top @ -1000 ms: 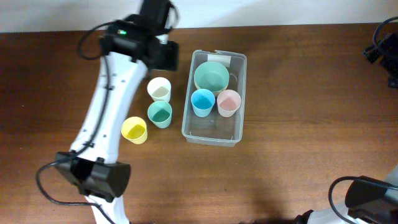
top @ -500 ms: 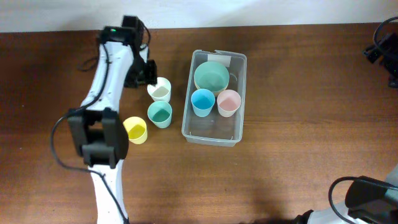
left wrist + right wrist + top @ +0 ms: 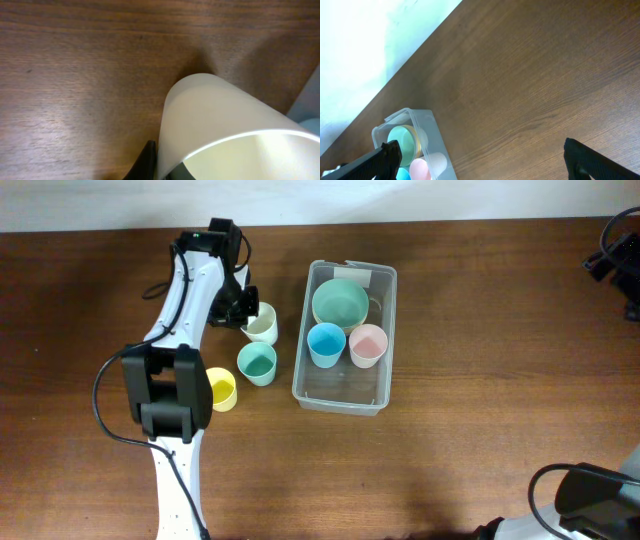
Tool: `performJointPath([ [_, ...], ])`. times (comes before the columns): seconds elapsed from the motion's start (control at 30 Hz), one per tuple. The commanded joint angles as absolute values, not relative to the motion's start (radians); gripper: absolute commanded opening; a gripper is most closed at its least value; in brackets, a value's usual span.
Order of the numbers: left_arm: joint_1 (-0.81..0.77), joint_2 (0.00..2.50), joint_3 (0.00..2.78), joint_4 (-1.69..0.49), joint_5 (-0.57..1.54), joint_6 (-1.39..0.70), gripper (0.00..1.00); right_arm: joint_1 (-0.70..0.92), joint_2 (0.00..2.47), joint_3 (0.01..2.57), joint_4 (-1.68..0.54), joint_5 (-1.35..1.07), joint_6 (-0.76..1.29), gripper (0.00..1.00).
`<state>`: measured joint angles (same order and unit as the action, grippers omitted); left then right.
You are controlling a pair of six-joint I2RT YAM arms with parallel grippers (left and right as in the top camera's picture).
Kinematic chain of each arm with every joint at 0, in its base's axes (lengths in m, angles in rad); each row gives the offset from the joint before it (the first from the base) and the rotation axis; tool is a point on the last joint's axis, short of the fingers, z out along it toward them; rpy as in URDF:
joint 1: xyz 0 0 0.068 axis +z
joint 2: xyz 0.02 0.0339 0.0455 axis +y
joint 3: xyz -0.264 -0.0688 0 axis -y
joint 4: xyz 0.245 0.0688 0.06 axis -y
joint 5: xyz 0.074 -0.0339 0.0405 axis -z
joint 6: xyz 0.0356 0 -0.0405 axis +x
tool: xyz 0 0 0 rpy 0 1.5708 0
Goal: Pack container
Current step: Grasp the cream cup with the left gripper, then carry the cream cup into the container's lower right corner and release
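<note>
The clear container (image 3: pixel 340 390) stands at mid-table and holds a green bowl (image 3: pixel 339 302), a blue cup (image 3: pixel 325 343) and a pink cup (image 3: pixel 368 344). Just left of it sits a cream cup (image 3: pixel 263 327). My left gripper (image 3: pixel 245 311) is shut on that cup's left rim. In the left wrist view the cream cup (image 3: pixel 225 120) takes up the lower right, with my left gripper (image 3: pixel 162 169) pinching its wall, one dark finger (image 3: pixel 146 161) outside. My right gripper (image 3: pixel 485 165) hangs open high over bare table, with the container (image 3: pixel 427 122) far below at lower left.
A teal cup (image 3: pixel 257 363) and a yellow cup (image 3: pixel 218 390) stand on the wooden table left of the container, close below the cream cup. The left arm's black joint covers the yellow cup's left edge.
My left gripper came in beside the cream cup and closed on its rim; the cup has shifted slightly right. The right arm has not moved.
</note>
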<state>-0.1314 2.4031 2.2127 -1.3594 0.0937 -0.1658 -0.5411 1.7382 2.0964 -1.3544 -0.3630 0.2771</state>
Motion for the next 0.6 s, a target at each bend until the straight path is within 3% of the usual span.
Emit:
performJointPath([
  [0.0, -0.123, 2.344, 2.300, -1.389, 0.062, -0.160, 0.06, -0.544, 1.741, 2.097, -1.351, -0.354, 0.274, 0.99],
  [0.27, -0.172, 2.184, 2.474, -1.527, 0.056, -0.159, 0.02, -0.544, 1.741, 2.097, -1.351, -0.353, 0.274, 0.99],
  [0.57, -0.374, 2.099, 2.481, -1.641, 0.056, -0.111, 0.02, -0.544, 1.741, 2.097, -1.351, -0.354, 0.274, 0.99],
])
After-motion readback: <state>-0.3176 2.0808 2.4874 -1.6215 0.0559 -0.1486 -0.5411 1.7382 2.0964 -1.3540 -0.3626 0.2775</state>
